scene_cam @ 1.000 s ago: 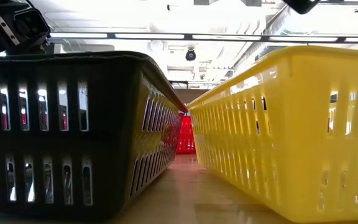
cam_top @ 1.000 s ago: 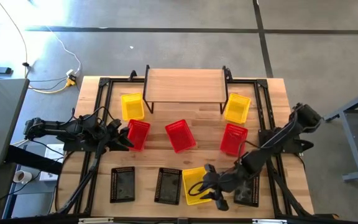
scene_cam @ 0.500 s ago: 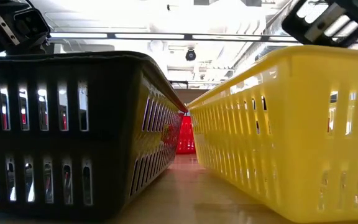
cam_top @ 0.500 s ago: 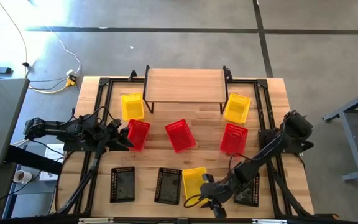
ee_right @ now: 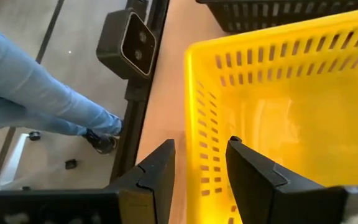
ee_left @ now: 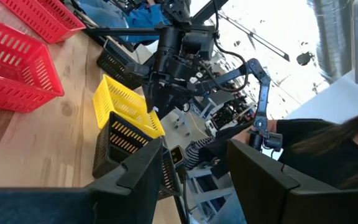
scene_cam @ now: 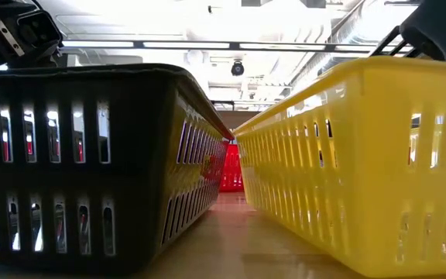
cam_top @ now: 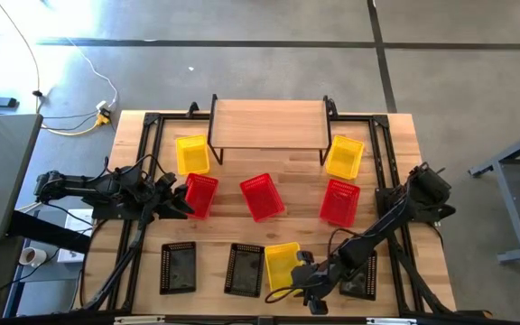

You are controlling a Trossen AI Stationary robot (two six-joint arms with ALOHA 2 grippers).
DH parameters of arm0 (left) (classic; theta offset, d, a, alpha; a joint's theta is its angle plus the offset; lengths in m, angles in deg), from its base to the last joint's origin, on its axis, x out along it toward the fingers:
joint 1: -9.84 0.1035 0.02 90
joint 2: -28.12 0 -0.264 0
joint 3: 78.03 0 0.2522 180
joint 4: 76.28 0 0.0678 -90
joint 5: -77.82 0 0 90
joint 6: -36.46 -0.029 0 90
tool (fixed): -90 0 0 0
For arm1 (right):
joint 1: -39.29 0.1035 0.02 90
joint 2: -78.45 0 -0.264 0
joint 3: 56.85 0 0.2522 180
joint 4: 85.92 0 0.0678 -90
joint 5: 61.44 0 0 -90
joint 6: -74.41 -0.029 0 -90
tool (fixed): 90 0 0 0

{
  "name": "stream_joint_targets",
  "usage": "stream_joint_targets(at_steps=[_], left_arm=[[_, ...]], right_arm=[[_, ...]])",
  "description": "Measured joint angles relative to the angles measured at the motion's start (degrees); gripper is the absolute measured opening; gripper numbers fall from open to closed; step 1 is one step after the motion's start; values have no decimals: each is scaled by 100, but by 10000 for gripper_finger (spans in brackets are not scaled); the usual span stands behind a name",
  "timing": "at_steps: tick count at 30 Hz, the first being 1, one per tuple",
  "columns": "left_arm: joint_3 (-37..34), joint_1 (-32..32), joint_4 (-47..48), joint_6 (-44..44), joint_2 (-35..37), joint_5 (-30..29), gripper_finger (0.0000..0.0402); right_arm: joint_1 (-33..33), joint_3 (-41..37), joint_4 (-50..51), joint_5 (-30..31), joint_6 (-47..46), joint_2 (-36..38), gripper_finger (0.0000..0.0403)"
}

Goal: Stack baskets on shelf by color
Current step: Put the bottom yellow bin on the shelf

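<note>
Even overhead lighting; ceiling strip lights (scene_cam: 231,45) glare white in the low view (near baskets perhaps slightly soft), with a bright patch on the floor (cam_top: 106,45).

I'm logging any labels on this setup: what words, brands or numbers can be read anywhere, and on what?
None can be read in any view.
The baskets, such as the front yellow basket, and the shelf carry no print.
The dark box beside the table shows no legible marking.
</note>
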Motion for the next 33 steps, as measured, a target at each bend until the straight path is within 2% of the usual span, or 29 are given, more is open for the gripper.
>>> stream_joint_targets(at_steps=[23, 26, 31, 33], left_arm=[[0, 0, 1, 0, -1, -1, 170], [0, 1, 2, 0, 0, -1, 170], [0, 0, 2, 0, 0, -1, 170], [0, 1, 2, 0, 0, -1, 170]], right_arm=[[-11, 0, 59, 2, 38, -289, 125], [-11, 0, 52, -7, 0, -288, 101], [-11, 0, 46, -229, 3, -286, 19], [-11, 5, 46, -240, 2, -284, 9]])
